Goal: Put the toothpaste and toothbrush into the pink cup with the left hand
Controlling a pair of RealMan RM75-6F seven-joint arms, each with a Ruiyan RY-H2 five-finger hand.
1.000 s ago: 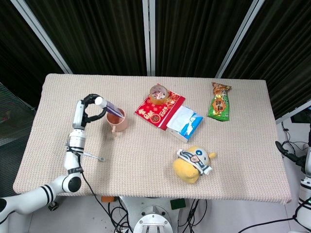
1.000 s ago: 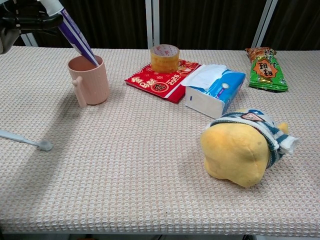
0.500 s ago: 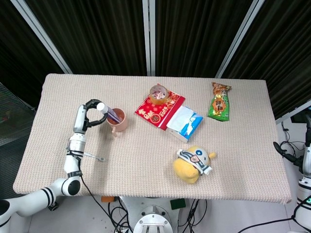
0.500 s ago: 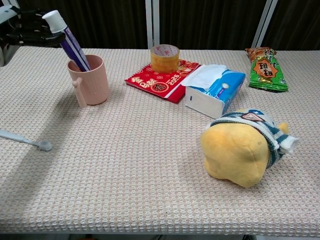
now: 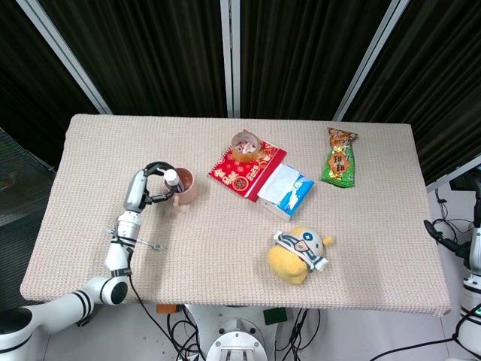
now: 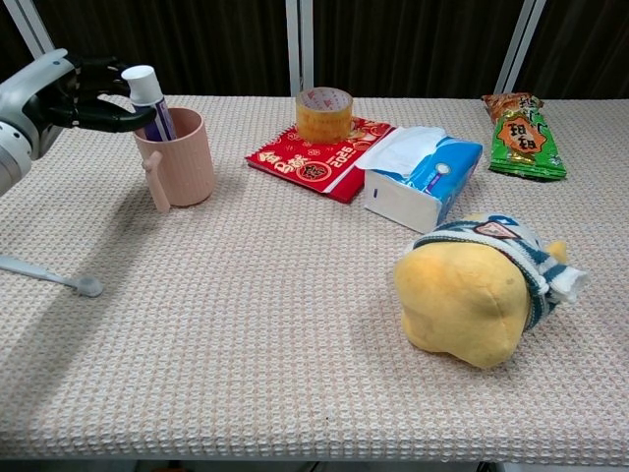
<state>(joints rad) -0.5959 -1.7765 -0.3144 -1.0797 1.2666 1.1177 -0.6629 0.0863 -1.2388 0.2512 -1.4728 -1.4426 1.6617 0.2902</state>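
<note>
The left robot hand (image 6: 84, 90) is grasping the toothpaste (image 6: 151, 98) that stands in the pink cup (image 6: 177, 157); a careless release may tip the cup, while the toothbrush (image 6: 49, 275) waits on the worktop (image 6: 295, 324).

The lower body of the purple-and-white toothpaste tube (image 6: 152, 98) is hidden inside the ribbed pink plastic cup (image 6: 182, 157); only its white cap and a short stretch of purple show above the rim. The black-fingered left hand (image 6: 93, 93) sits at the cup's nine o'clock, and whether its fingertips actually touch the tube cannot be told. The pale grey toothbrush (image 6: 49, 275) is cut off by the chest view's left edge, its handle end unseen. The right hand lies outside the chest view but shows at the head view's right edge. Print on the green snack packet (image 5: 340, 159) is in large Chinese characters.
</note>
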